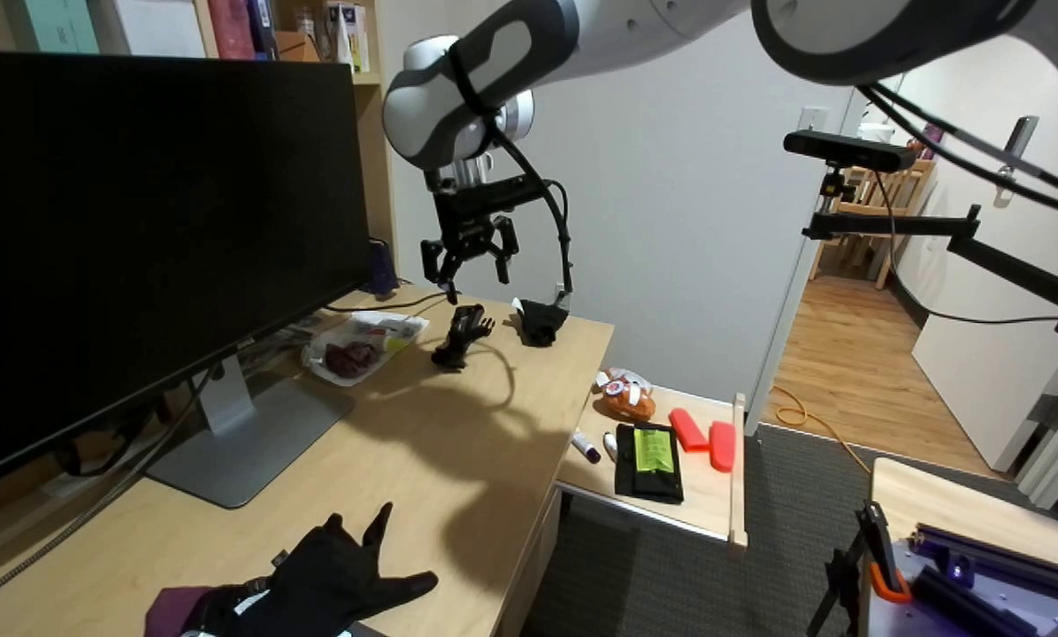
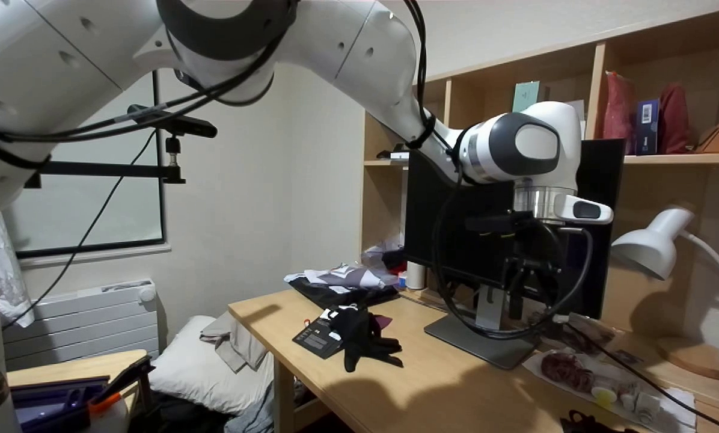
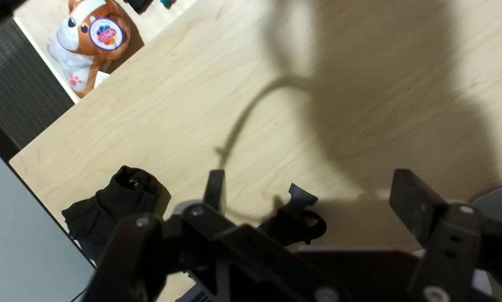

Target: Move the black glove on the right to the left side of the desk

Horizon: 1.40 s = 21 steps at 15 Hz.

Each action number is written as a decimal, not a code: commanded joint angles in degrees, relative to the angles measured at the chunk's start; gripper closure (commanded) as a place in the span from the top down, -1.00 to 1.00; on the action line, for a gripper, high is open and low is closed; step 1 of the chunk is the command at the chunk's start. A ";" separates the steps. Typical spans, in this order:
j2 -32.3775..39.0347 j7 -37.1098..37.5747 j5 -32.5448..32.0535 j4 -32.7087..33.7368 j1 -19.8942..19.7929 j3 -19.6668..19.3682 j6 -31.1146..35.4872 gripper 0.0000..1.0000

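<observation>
desk (image 1: 405, 478): gripper (image 3: 312, 193) above, jaws parted, nothing held.
the wide spread presumably readies a pick; the height likely gives clearance. the probable target, a crumpled black glove (image 3: 112, 205), lies at lower left of the wrist view, outside the jaws; a smaller black hooked item (image 3: 284, 226) sits lower centre.

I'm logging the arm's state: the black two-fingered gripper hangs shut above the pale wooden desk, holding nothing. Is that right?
Not quite: the black two-fingered gripper is open, not shut. The wrist view shows its fingers standing wide apart. The rest is right: it hangs above the pale wooden desk, holding nothing.
</observation>
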 commanded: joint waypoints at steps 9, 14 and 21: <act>9.86 16.80 7.58 15.16 -3.60 0.35 -4.43 1.00; 17.91 22.12 8.91 25.44 -6.99 -0.14 -1.61 1.00; 28.01 36.72 10.74 38.12 -12.38 -0.58 -3.14 1.00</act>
